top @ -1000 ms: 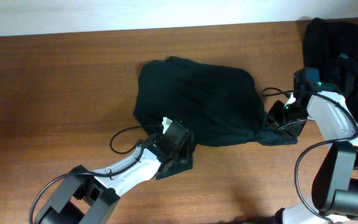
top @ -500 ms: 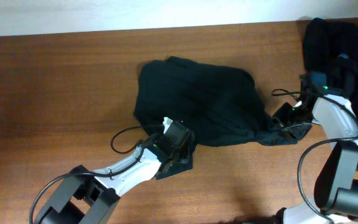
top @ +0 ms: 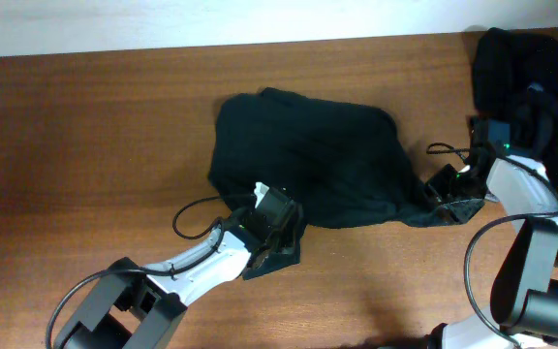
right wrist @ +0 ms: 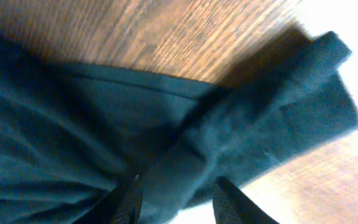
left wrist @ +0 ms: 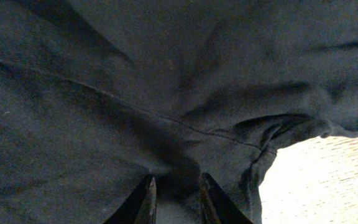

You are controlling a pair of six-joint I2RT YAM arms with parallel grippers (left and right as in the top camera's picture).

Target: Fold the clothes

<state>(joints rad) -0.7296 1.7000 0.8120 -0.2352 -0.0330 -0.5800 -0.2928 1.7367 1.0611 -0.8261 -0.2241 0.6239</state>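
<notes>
The clothes in play are a black garment (top: 303,160) lying bunched in the middle of the table. My left gripper (top: 284,218) sits at its near edge. In the left wrist view the left gripper (left wrist: 178,179) has its jaws a little apart, with dark fabric (left wrist: 166,93) lying between and beyond the tips. My right gripper (top: 436,191) is at the garment's right corner. The right wrist view shows this gripper (right wrist: 179,182) open around a thick fold of fabric (right wrist: 229,137), with a gap beside the right finger (right wrist: 232,199).
More black clothes (top: 526,68) are heaped at the table's back right corner, just behind my right arm. Cables loop beside both wrists. Bare wooden tabletop (top: 85,145) stretches left of the garment and along the front edge.
Both grippers' jaws have parted somewhat. My right wrist has shifted slightly to the right, and the garment's right corner now trails out beside it. The left arm has hardly moved.
</notes>
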